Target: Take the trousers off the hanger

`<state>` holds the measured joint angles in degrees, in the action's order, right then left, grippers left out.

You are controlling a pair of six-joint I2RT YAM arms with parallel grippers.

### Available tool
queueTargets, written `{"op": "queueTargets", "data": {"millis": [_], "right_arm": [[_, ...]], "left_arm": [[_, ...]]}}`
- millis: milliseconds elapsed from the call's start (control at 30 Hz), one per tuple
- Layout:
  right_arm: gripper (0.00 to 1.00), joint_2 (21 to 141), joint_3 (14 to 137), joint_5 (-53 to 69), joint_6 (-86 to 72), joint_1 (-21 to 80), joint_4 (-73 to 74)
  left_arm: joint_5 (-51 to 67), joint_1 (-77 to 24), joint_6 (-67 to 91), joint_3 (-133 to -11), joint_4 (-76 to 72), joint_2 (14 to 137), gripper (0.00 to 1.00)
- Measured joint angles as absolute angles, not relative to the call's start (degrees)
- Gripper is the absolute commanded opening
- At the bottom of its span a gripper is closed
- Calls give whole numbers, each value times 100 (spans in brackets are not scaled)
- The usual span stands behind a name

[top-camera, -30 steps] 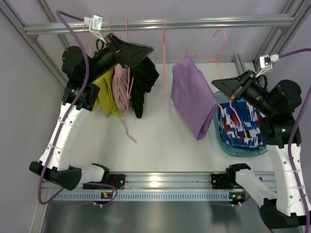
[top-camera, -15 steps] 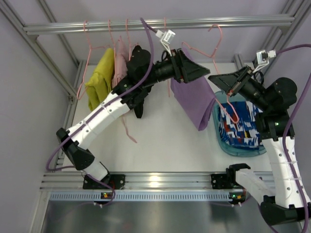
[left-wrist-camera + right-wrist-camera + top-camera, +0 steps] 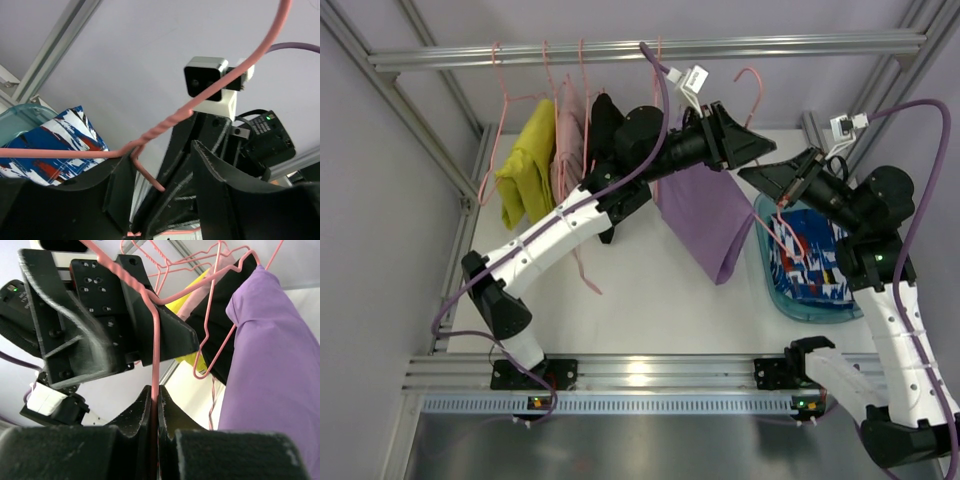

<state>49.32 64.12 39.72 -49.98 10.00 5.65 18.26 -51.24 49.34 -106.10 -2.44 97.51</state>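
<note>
My right hand [image 3: 155, 397] clamped the pink hanger [image 3: 155, 352]; my open left hand [image 3: 162, 155] straddled its neck above the purple trousers [image 3: 705, 215].

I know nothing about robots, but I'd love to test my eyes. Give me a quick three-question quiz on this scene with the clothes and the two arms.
1. True or false: the purple trousers have come off the pink wire hanger.
2. Fill in the blank: the right gripper is ___ on the hanger's wire.
3. What lies in the clear blue plastic tub?
A. a yellow garment
B. a blue, white and red patterned cloth
C. a spare hanger

Key: 1 false, they are draped on it; 2 shut; 3 B.
</note>
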Motion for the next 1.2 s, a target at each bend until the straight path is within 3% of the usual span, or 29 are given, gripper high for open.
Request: {"op": "queueTargets", "data": {"millis": [133, 167, 233, 267, 433, 467, 533, 667, 800, 933, 1033, 1200], "right_arm": [[0, 4871, 6379, 3911, -4952, 1041, 532], [0, 4847, 6364, 3907, -4941, 1050, 532], [1, 4792, 6333, 3868, -4866, 1059, 506], [10, 4757, 6289, 3828, -4786, 1068, 493], [49, 4464, 6093, 3562, -4305, 1111, 261], [61, 4344, 6053, 3446, -4132, 1114, 266], [66, 4106, 5990, 3162, -3730, 1118, 296], [90, 3573, 5666, 2477, -2790, 1122, 443], [96, 3022, 5009, 2300, -1678, 1131, 556], [94, 2469, 4445, 2554, -913, 1153, 554], [92, 2165, 4233, 2847, -644, 1153, 486], [96, 1970, 4064, 3218, -416, 1151, 377]], "left_arm": [[1809, -5144, 5037, -10619, -259, 9854, 30], [1806, -5148, 5059, -10619, -257, 9865, 17], [1804, -5148, 5194, -10621, -266, 9894, 3], [1828, -5148, 5310, -10621, -279, 9896, 0], [2001, -5072, 5625, -10586, -342, 9896, 0], [2060, -5017, 5728, -10558, -388, 9896, 0], [2209, -4895, 5955, -10501, -454, 9894, 0], [2598, -4676, 6355, -10422, -475, 9894, 0], [2967, -4556, 6484, -10414, -604, 9885, 0], [3428, -4569, 6414, -10186, -659, 9885, 0], [3815, -4552, 6458, -10062, -727, 9891, 0], [4189, -4403, 6814, -10062, -1151, 9896, 0]]}}
